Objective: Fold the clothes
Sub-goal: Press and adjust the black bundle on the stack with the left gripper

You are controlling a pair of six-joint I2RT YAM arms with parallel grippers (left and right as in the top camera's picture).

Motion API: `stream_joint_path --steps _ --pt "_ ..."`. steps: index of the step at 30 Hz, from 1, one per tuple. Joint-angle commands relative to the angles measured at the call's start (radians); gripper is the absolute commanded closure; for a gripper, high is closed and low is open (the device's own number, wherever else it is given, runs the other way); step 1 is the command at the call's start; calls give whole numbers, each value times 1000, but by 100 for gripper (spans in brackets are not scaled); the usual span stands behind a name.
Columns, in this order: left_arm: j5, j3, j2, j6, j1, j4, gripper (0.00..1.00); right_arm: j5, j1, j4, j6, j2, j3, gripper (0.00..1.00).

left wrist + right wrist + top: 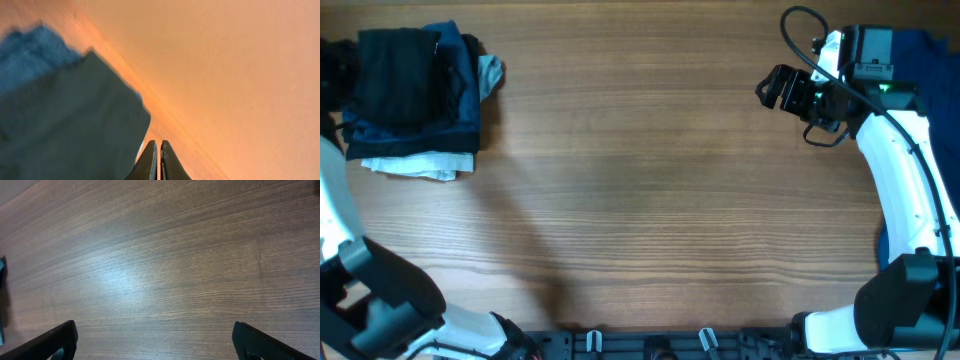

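The overhead view is sharp and evenly bright; a soft, faint shadow crosses the table [650, 150] from the pile of clothes toward 7 o'clock. The left wrist view is blurred all over with a strong orange cast, and the clothes [60, 120] at 8 o'clock are smeared at their edges. The right wrist view is crisp, with pale glare at 9 o'clock.

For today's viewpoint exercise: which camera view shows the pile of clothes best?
Overhead: the whole pile of clothes shows, sharp. Left wrist shows only a blurred part; right wrist shows mostly table.
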Motion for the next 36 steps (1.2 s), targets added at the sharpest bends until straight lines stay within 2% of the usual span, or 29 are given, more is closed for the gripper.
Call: stream_joint_path --steps 1,10,18,22,25,32,36 --pt "47 -3 127 -13 -55 -44 96 20 1 3 -19 11 5 0" --pt "144 -3 304 -12 -72 -49 96 20 1 3 -19 11 5 0" --pt "261 3 175 8 -32 62 96 20 1 3 -19 11 5 0" --pt "183 3 78 0 3 69 96 20 1 3 -19 11 5 0" --pt "133 2 74 -23 21 53 96 20 1 3 -19 11 5 0" --pt "-58 1 172 -21 44 -31 96 20 1 3 -19 11 5 0" --pt "-79 0 243 -21 64 -47 96 20 1 3 -19 11 5 0"
